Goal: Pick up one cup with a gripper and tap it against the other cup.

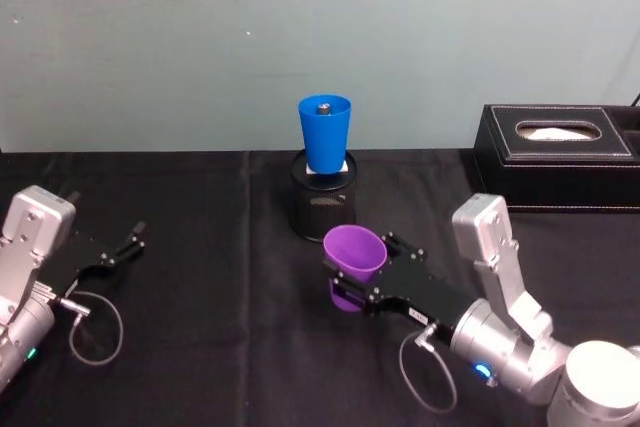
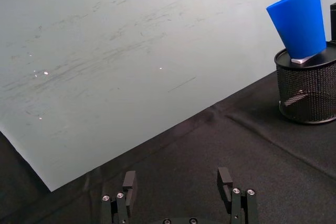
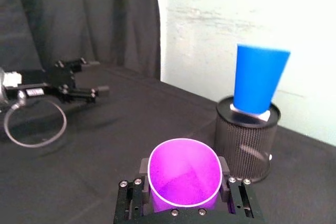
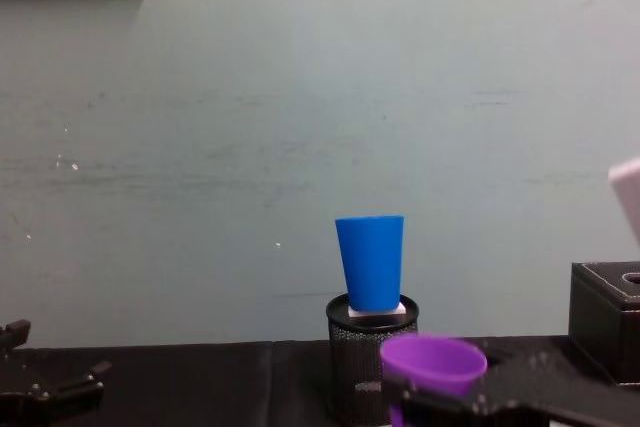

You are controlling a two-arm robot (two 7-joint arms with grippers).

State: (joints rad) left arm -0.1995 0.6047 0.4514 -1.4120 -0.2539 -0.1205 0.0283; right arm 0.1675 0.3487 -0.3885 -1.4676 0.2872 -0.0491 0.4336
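Grasp done: right gripper (image 3: 184, 179) is clamped on the purple cup (image 1: 355, 251), just in front of the mesh holder (image 1: 322, 209). Blue cup (image 1: 324, 133) stands on top of the holder (cups apart). Tap not yet done. Left gripper (image 1: 126, 244) is spread wide and empty, well left of the holder.

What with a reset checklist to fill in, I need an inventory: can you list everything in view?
purple cup: one, purple, tilted, gripped just in front of the mesh holder
blue cup: one, bright blue, upright on the white block
white block: one, white, on top of the mesh holder
mesh holder: one, black, middle of the table
tissue box: one, black, back right
tablecloth: one, black, covering the table
left gripper: one, black, parked low at the left, fingers open
right gripper: one, black, front right, fingers shut on the purple cup
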